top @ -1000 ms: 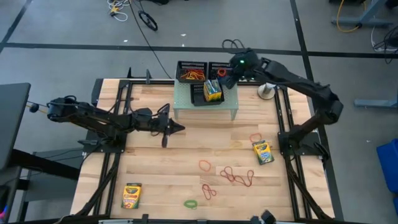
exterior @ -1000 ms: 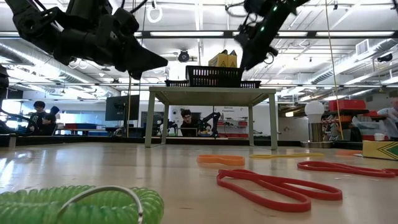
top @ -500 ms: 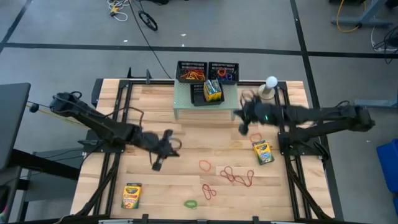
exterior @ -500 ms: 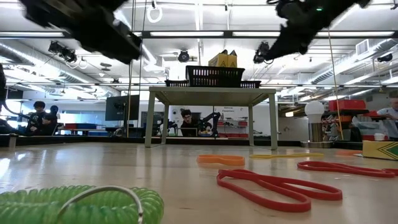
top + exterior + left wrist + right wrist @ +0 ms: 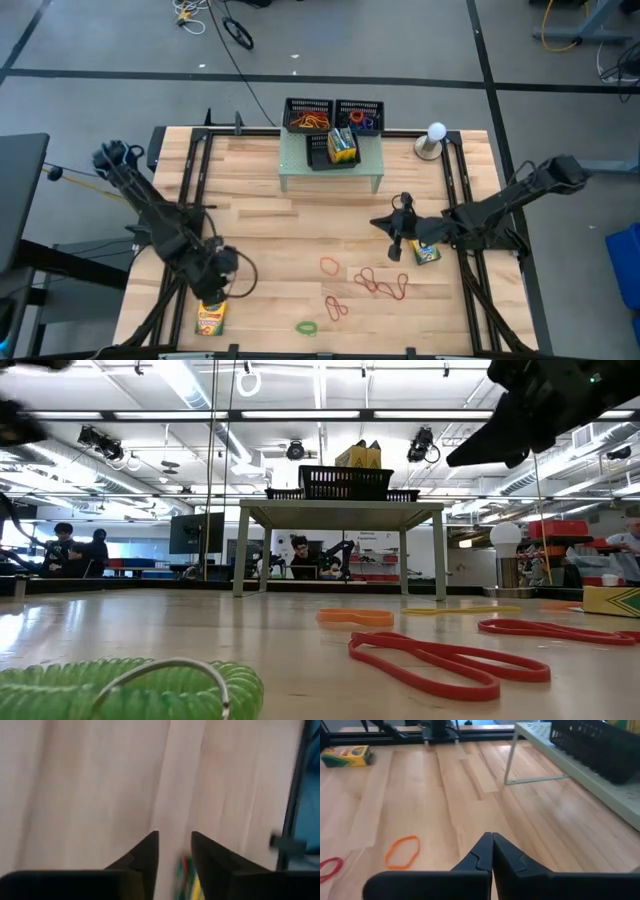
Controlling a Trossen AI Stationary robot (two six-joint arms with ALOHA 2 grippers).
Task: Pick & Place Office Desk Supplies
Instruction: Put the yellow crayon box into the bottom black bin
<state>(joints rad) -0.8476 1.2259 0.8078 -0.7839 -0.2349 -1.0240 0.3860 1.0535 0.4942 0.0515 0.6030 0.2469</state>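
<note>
Left tool [image 5: 212, 292] low at the near-left part of the counter [image 5: 260, 215], right over the near-left crayon box [image 5: 211, 316]; in the left wrist view its fingers [image 5: 145, 857] stand a little apart, gripping nothing, with that crayon box [image 5: 186, 880] showing blurred in the gap just beyond the tips. Touching or not: cannot tell.

Right tool [image 5: 385, 224] out over the counter's middle-right, fingers pressed together and empty, as the right wrist view [image 5: 491, 851] shows. Second crayon box [image 5: 426, 250] lies just beside the right arm, partly covered by it; in the low view only its end [image 5: 610, 600] shows at the far right.

Riser [image 5: 300, 168] stands at the counter's far middle. One tray [image 5: 322, 152] sits on it holding a third crayon box [image 5: 343, 147]. Two more trays on the back part of the riser: the left one [image 5: 291, 108] has red and orange bands [image 5: 310, 122], the right one [image 5: 376, 106] has dark mixed bands [image 5: 360, 121].

Loose bands on the counter's near-right part: orange loop [image 5: 329, 265], a tangle of red loops [image 5: 382, 283], more red loops [image 5: 337, 307], green loop [image 5: 306, 327] by the near edge. A faint yellow band [image 5: 380, 235] lies near the right tool. Right wrist view sees an orange band [image 5: 402, 852] and a red one [image 5: 330, 869] on the wood, and the near-left crayon box [image 5: 346, 756] far off.

White round lamp-like thing [image 5: 435, 139] at the far-right corner. People sit in the room behind, low view [image 5: 75, 548].
</note>
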